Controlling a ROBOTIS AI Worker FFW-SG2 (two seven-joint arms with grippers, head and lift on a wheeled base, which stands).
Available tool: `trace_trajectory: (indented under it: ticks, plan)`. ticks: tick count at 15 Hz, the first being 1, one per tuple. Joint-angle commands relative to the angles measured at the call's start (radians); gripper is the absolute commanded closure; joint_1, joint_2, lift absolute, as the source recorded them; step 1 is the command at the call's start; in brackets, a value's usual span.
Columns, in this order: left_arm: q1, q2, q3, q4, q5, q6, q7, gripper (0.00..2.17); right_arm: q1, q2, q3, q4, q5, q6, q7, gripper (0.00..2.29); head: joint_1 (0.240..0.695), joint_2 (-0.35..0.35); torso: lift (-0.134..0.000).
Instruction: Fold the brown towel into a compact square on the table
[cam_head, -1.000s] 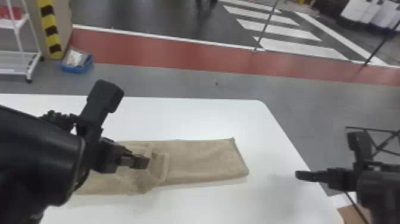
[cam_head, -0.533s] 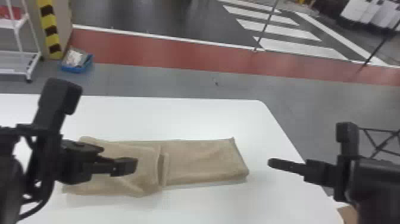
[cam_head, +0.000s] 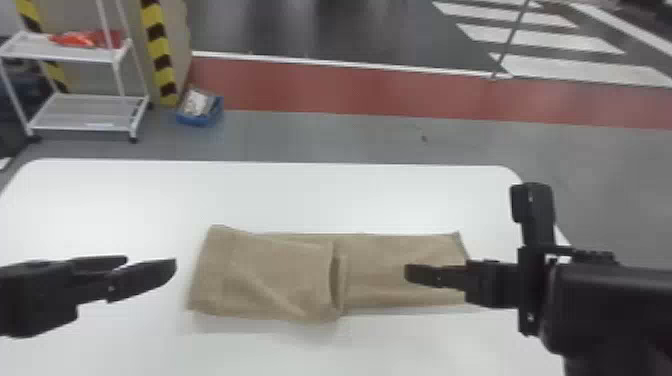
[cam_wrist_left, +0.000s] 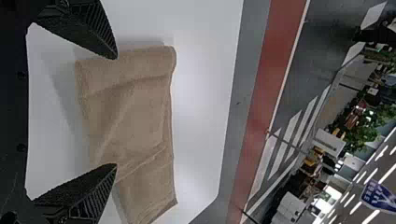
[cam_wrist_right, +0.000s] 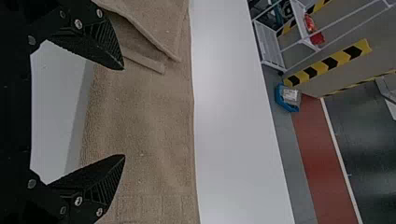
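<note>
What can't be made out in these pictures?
Head view: layers under the brown cloth towel's fold, hidden by its top layer.
Head view: part of its flat end, behind the black right gripper.
Right wrist view: both towel ends, cut off by edges.
Head view: red items on white cart, too small.

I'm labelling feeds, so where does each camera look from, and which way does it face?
Head view: on the head, facing forward-down at the towel and table; left gripper and right arm show.
Left wrist view: on that wrist, facing across the towel to the red floor strip; left gripper, open.
Right wrist view: likewise, facing across the towel to the blue bin; right gripper, open.
Head and right wrist views share that bin.
</note>
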Motion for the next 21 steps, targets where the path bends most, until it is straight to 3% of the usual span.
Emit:
trace_trajectory:
  ticks: [1, 5, 6, 8, 13, 18, 21]
  plan:
    - [0.024, 0.027, 0.116, -0.005, 0.057, 0.004, -0.022, 0.07, 0.034, 0.006, 0.101, 0.005, 0.002, 0.008, -0.039, 0.26, 0.695, -0.076, -0.124]
    - [0.058, 0.073, 0.19, 0.007, 0.097, 0.004, -0.059, 0.08, 0.104, 0.006, 0.179, 0.018, -0.068, -0.144, -0.102, 0.26, 0.695, 0.043, -0.124]
    - [0.058, 0.08, 0.204, 0.015, 0.111, 0.004, -0.062, 0.08, 0.106, 0.006, 0.186, 0.012, -0.085, -0.141, -0.108, 0.26, 0.695, 0.093, -0.124]
    - [0.058, 0.09, 0.213, 0.02, 0.116, 0.004, -0.067, 0.08, 0.109, 0.006, 0.196, -0.008, -0.096, -0.138, -0.114, 0.26, 0.695, 0.129, -0.124]
    - [0.052, 0.1, 0.23, 0.092, 0.142, 0.004, -0.07, 0.08, 0.083, 0.006, 0.26, 0.098, -0.097, -0.233, -0.187, 0.26, 0.695, 0.178, -0.124]
    - [0.05, 0.103, 0.227, 0.11, 0.14, 0.004, -0.07, 0.08, 0.055, 0.006, 0.265, 0.182, -0.136, -0.359, -0.214, 0.34, 0.695, 0.203, -0.124]
    - [0.05, 0.103, 0.217, 0.109, 0.134, 0.004, -0.068, 0.08, 0.055, 0.006, 0.265, 0.19, -0.146, -0.35, -0.195, 0.68, 0.695, 0.206, -0.124]
